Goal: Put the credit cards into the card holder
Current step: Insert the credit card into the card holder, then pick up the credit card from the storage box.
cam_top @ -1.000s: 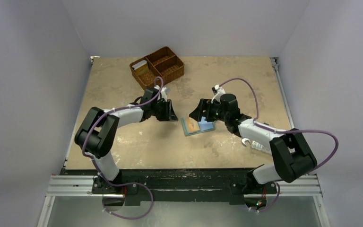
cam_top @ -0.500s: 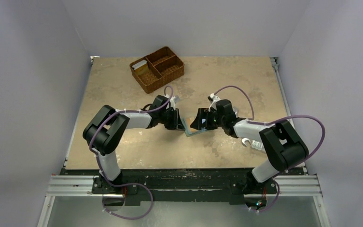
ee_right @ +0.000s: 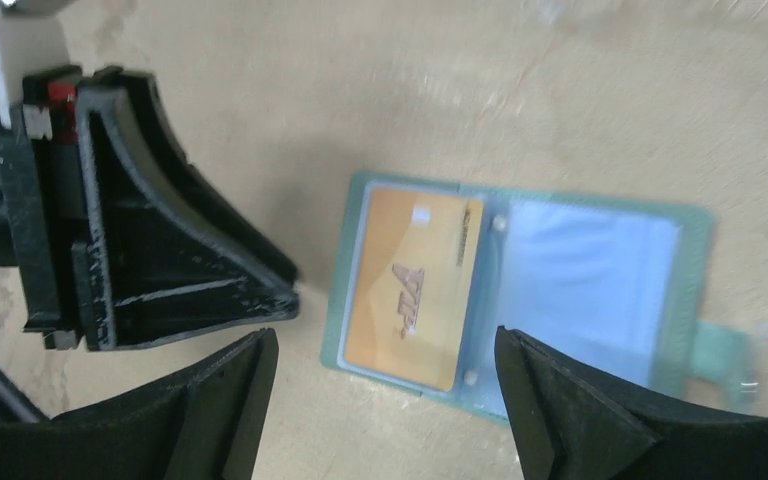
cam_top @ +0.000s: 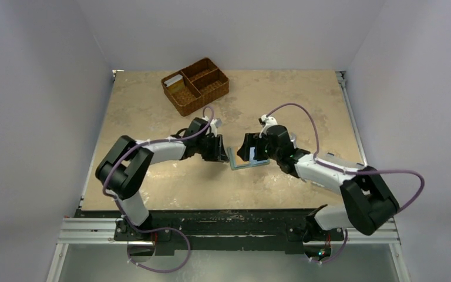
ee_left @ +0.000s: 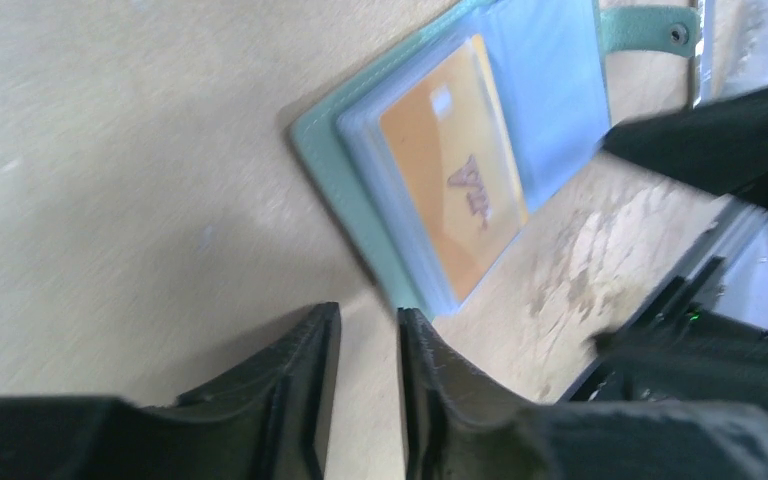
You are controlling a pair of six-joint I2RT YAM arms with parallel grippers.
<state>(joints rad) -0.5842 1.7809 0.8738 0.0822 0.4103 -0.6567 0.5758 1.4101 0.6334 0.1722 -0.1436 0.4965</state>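
Observation:
The card holder (cam_top: 242, 161) lies open and flat on the table, teal-edged with clear sleeves (ee_left: 360, 190) (ee_right: 600, 290). An orange credit card (ee_left: 455, 210) (ee_right: 412, 290) sits in its left sleeve. My left gripper (cam_top: 222, 154) (ee_left: 368, 315) is low at the holder's left edge, its jaws a narrow gap apart with only table between them. My right gripper (cam_top: 251, 154) (ee_right: 385, 340) hangs over the holder, open wide and empty, facing the left one. More credit cards (cam_top: 174, 80) lie in the wicker basket.
A brown three-compartment wicker basket (cam_top: 202, 88) stands at the back left of the table. The two grippers are close together at the table's middle, with the holder's snap strap (ee_left: 650, 25) pointing toward the right arm.
The left gripper has moved a little toward the front at the holder's left edge. The right gripper has shifted a little toward the front over the holder. The holder has stayed in place.

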